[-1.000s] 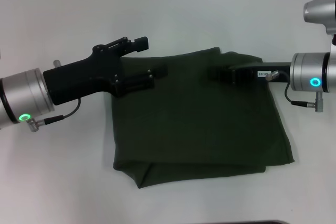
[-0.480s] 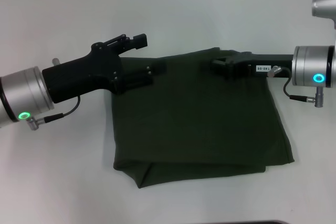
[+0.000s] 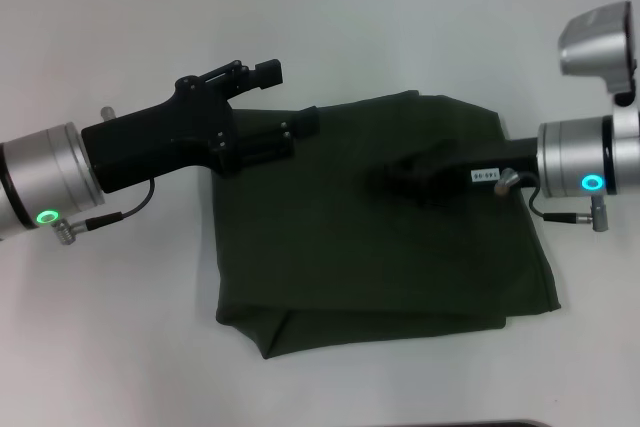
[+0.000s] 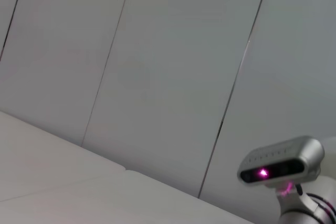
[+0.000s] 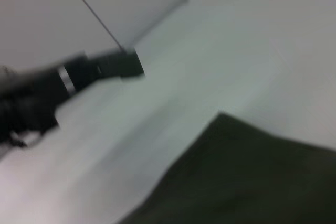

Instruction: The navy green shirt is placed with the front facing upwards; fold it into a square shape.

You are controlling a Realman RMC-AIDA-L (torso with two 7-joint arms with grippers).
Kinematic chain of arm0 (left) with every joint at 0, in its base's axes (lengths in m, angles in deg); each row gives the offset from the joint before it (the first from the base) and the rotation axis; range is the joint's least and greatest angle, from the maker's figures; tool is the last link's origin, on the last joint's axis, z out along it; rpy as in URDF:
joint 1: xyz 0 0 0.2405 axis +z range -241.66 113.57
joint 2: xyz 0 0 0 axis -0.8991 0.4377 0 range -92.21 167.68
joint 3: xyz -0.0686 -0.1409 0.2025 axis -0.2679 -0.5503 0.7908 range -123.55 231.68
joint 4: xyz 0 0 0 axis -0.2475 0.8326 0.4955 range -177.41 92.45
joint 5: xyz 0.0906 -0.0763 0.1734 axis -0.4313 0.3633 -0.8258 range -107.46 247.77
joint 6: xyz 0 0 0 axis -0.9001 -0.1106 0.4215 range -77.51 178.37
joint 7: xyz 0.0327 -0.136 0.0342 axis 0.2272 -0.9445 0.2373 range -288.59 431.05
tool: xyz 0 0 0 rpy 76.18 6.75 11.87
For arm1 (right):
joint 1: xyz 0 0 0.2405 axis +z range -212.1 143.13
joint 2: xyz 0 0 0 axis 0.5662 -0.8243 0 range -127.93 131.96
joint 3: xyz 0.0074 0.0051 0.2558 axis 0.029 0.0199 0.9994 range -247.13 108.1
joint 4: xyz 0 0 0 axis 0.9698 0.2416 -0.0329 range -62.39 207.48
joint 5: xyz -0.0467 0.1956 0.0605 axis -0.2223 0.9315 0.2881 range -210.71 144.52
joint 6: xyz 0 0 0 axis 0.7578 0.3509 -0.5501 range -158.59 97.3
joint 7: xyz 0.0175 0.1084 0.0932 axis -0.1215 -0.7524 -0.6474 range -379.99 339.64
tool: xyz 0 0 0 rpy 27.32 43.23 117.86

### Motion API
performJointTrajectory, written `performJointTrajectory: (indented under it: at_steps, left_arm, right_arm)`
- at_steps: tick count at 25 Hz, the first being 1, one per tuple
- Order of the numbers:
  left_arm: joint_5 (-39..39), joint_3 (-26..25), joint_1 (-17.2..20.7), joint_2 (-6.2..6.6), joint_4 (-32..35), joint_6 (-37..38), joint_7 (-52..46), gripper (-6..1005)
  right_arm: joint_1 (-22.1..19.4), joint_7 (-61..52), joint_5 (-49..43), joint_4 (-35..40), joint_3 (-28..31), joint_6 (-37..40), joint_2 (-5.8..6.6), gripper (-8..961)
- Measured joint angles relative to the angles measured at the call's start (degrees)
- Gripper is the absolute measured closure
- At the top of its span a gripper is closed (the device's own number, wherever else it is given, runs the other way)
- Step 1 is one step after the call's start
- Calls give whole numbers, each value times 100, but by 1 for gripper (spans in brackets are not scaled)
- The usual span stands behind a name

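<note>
Lying nearest me: the shirt (image 3: 385, 237), folded into a dark green, roughly square bundle on the white table (image 3: 120, 347), a little wider across than it is deep.
Near edge: a thick fold runs left to right along the side closest to me, with an under-layer poking out at the near left corner.
Long axis: across my front, left to right; no collar, sleeve or lettering shows, so I cannot tell which way the top of the garment points.
Far edge: runs from my left gripper up to a raised corner, then slopes down toward my right wrist.
My right gripper (image 3: 400, 172): reaching in from the right and over the far right part of the cloth; black on dark green; my jaws are together, but I cannot tell whether they touch the cloth.
My left gripper (image 3: 285, 107): at the far left corner of the bundle; one finger lies over the cloth edge, the other sticks out over bare table beyond it, so my jaws stand apart and hold nothing.
Farther off: a pale panelled wall (image 4: 157, 77) behind the table.
</note>
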Motion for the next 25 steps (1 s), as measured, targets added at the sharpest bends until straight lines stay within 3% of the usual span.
performJointTrajectory:
  at_steps: [25]
  left_arm:
    - [0, -12, -18, 0, -76, -79, 0, 151]
  right_arm:
    - [28, -85, -17, -87, -346, -547, -19, 934]
